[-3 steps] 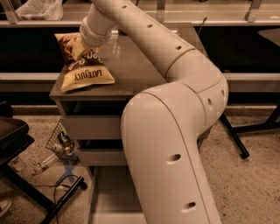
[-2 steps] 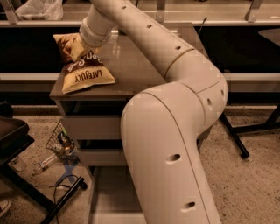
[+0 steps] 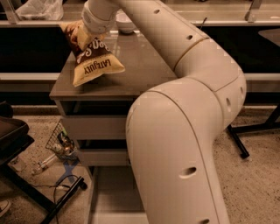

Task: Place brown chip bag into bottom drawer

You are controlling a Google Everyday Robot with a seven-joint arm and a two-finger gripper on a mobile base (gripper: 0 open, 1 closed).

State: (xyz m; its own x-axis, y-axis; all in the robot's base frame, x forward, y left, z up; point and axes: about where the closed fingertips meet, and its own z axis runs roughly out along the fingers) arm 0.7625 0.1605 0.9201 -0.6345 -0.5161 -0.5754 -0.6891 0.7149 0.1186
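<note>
The brown chip bag (image 3: 92, 59), dark brown with pale yellow ends and "LATE JULY" lettering, hangs tilted over the left part of the cabinet top (image 3: 140, 65). My gripper (image 3: 89, 34) is at the bag's upper middle, below the white wrist, and is shut on it. The fingers are mostly hidden by the wrist and the bag. The bottom drawer (image 3: 111, 194) stands pulled out at the foot of the cabinet, its flat grey floor showing left of my arm. My big white arm covers the drawer's right side.
A small white bowl (image 3: 124, 22) sits at the back of the cabinet top. A clear plastic bag (image 3: 39, 8) lies on the shelf behind. A wire basket (image 3: 60, 142) and cables lie on the floor at the left, beside a black stand (image 3: 13, 140).
The chip bag has moved to the right and a little up with my gripper. Its lower end now hangs further over the cabinet top.
</note>
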